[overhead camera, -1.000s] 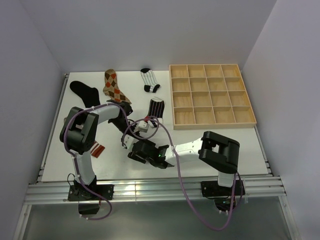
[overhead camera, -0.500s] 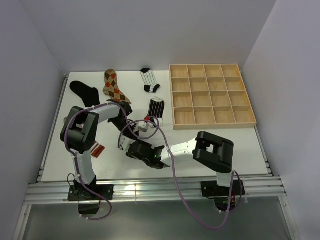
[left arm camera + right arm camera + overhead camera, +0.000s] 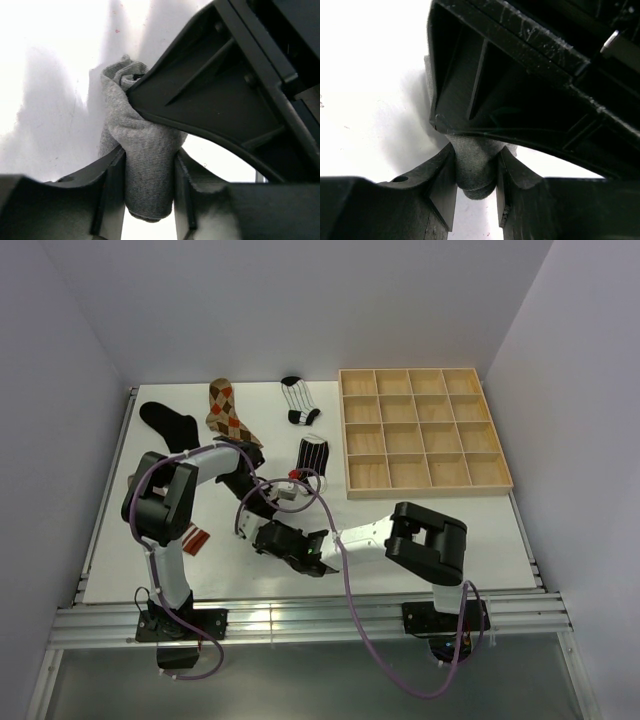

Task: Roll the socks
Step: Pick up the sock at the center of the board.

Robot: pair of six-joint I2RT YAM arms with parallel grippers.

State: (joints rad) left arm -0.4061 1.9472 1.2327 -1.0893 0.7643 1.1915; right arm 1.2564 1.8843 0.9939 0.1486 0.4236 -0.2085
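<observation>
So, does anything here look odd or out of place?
Nothing damaged. Both sets of jaws pinch the same bunched grey sock, very close together; a small red-and-white item lies apart beside the left arm.

A white table (image 3: 110,540) fills the middle of the top view. At its upper left a black sock (image 3: 168,421) lies flat, and just right of it a tan-orange argyle sock (image 3: 228,412). Further right, near the far edge, rests a short striped sock (image 3: 298,400) – and below that a second black-and-white striped sock (image 3: 312,455). A wooden grid tray (image 3: 430,488) sits at upper right. At lower left lies a small red-and-white item (image 3: 197,539). In the left wrist view a grey sock (image 3: 142,150) is bunched up – its upper end on the white surface.
</observation>
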